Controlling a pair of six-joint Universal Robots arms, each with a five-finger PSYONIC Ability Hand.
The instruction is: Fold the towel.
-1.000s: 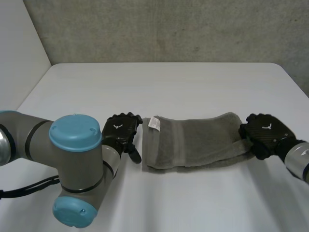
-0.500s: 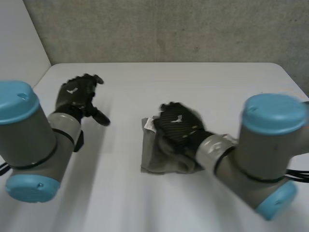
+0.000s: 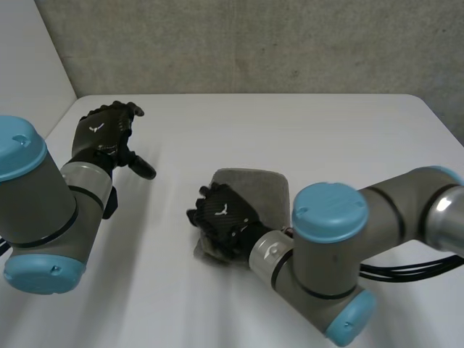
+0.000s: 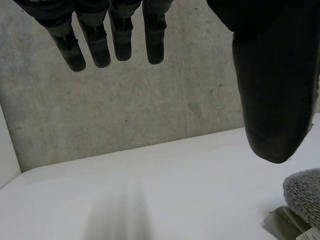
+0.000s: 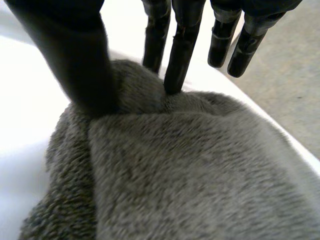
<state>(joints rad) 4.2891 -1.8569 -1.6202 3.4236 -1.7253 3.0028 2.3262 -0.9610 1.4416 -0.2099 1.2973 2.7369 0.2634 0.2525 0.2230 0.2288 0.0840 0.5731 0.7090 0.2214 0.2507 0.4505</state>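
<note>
Seemingly nearly done: on the white table (image 3: 326,138) the grey towel (image 3: 255,187) lies mid-table, doubled into a short, thick pad. The right hand (image 3: 225,217) sits on its near left edge, thumb and straight fingers pinching a ridge of cloth; letting go is what looks left. The left hand (image 3: 105,134) hovers far left, fingers apart, empty.

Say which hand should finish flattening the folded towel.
Right. The right hand is on the towel, with thumb and a finger pinching its pile. The left hand hangs open off to the side, away from it.
</note>
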